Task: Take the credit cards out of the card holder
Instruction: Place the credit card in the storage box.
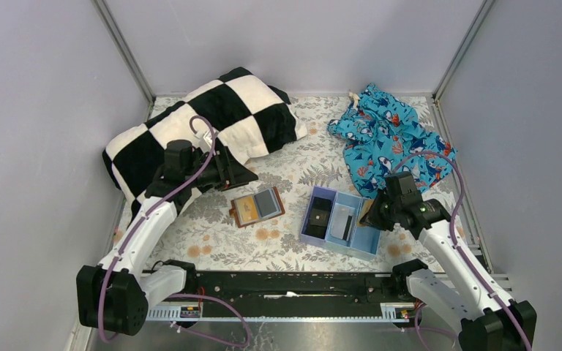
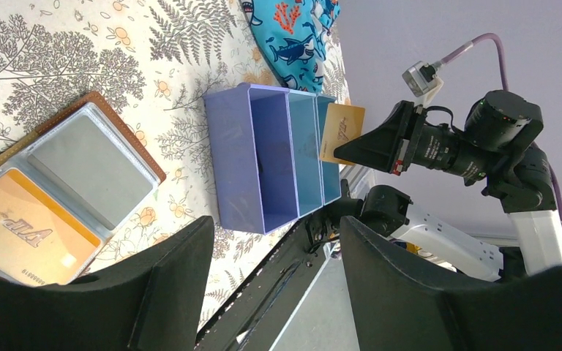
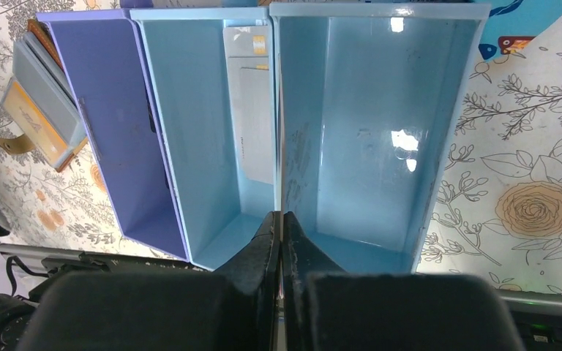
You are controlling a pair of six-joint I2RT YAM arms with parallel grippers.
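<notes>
The card holder [image 1: 257, 206], a brown wallet, lies open on the floral cloth; an orange-gold credit card [image 2: 25, 230] sits in its left pocket. My left gripper [image 2: 274, 241] is open and empty, just behind the wallet [image 2: 80, 164]. My right gripper [image 3: 281, 219] is shut on a second orange-gold credit card [image 2: 342, 131]. It holds that card upright over the right end of the light blue tray [image 1: 369, 241]. A pale whitish card [image 3: 252, 110] lies in the tray's middle compartment.
A black blocky item [image 1: 319, 216] sits in the tray's left compartment. A black-and-white checked pillow [image 1: 205, 124] lies at the back left. A blue shark-print cloth [image 1: 388, 139] lies at the back right. Grey walls close the sides and back.
</notes>
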